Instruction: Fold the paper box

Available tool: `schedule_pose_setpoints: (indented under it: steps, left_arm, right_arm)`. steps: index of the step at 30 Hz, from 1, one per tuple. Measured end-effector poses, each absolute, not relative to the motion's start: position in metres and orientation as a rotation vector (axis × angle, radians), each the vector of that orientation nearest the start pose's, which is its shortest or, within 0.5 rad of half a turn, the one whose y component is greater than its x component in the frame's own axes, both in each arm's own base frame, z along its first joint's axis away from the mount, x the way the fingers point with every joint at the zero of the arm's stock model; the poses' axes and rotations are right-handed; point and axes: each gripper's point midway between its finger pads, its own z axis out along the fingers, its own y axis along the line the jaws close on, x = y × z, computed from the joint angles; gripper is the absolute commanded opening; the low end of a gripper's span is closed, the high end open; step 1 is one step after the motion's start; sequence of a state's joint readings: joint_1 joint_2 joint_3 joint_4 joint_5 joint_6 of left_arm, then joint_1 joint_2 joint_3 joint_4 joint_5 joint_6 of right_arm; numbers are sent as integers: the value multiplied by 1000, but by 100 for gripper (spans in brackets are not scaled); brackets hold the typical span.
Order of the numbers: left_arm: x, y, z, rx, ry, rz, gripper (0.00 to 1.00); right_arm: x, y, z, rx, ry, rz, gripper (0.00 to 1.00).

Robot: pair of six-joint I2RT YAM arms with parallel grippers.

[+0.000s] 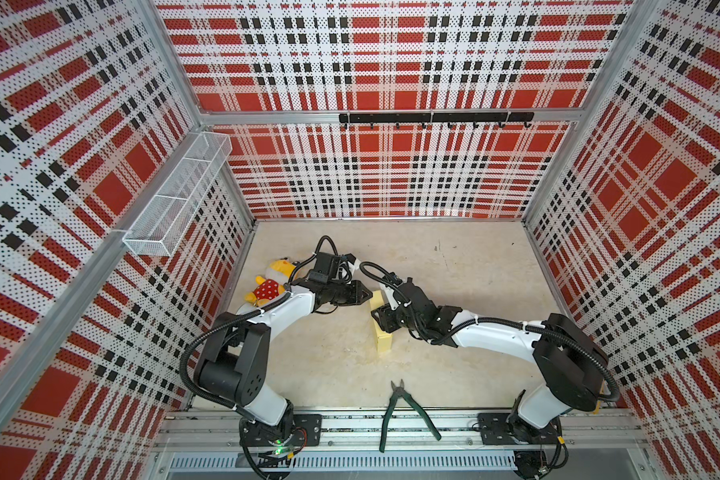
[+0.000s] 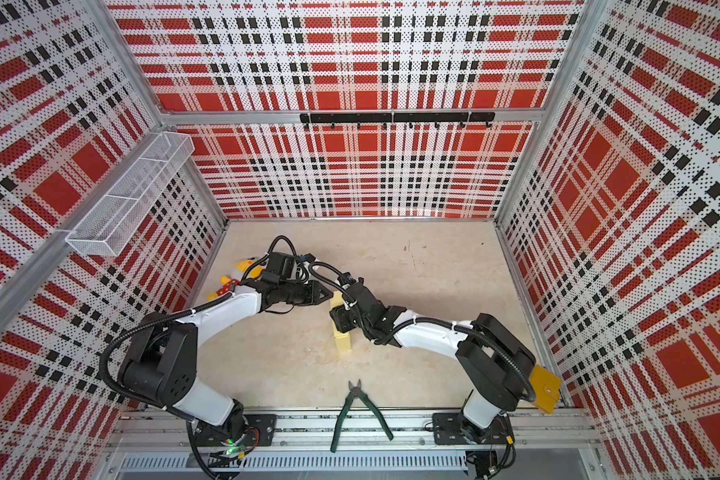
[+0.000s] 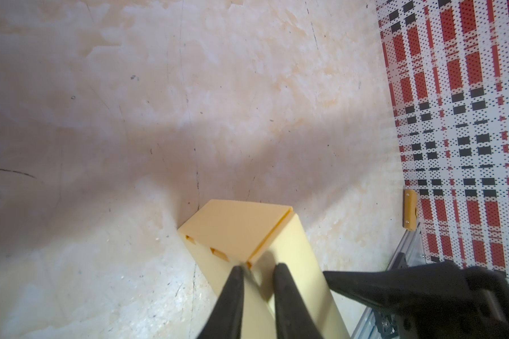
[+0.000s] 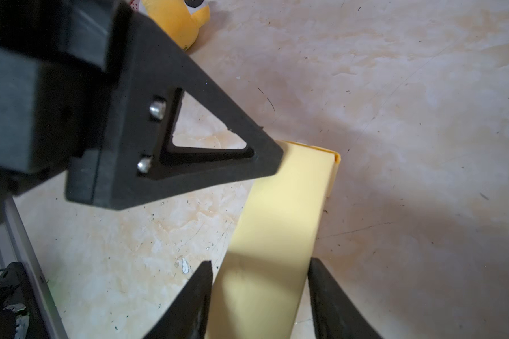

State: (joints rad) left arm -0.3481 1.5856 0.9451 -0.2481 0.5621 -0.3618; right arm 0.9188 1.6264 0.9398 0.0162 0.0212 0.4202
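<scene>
Both top views: box (image 1: 385, 340) middle is hidden under right arm (image 1: 412, 309), and plush (image 1: 267, 286) sits half behind left arm (image 1: 292, 305). Pouch (image 2: 546, 388), near right, is partly behind the right arm. Left wrist view: left gripper (image 3: 259, 267) tips are part open, not pinching the box. Right wrist view: the box's near end is cut off by the picture edge.

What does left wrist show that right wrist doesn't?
Left wrist only: the folded end flap of the paper box with its tab slots, plus a mustard pouch against the plaid wall.
Right wrist only: the right claw's jaws open either side of the box's long body, and a yellow plush toy.
Both: the box lying on the tabletop, with the left claw at its end; that claw isn't pinching the flap.
</scene>
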Motion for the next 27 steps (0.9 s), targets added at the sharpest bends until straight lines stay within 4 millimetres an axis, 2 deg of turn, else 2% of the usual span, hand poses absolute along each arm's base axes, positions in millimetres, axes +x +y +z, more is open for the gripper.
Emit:
schedule_pose_setpoints:
  steps: [6,12,18,27]
  left_arm:
    - [338,-221,109,244,2521,-999,21]
    - [338,-222,109,244,2522,-1000,21]
    - [338,-222,109,245,2521,-1000,21]
    - [339,-222,109,247,2519,-999,21]
  right_arm:
    - [272,355,113,-526,2264,732,53]
    - [271,354,111,-493,2261,758,47]
    - [270,353,113,-495,2264,768,53]
    - [242,345,129,-567,2293,829,53]
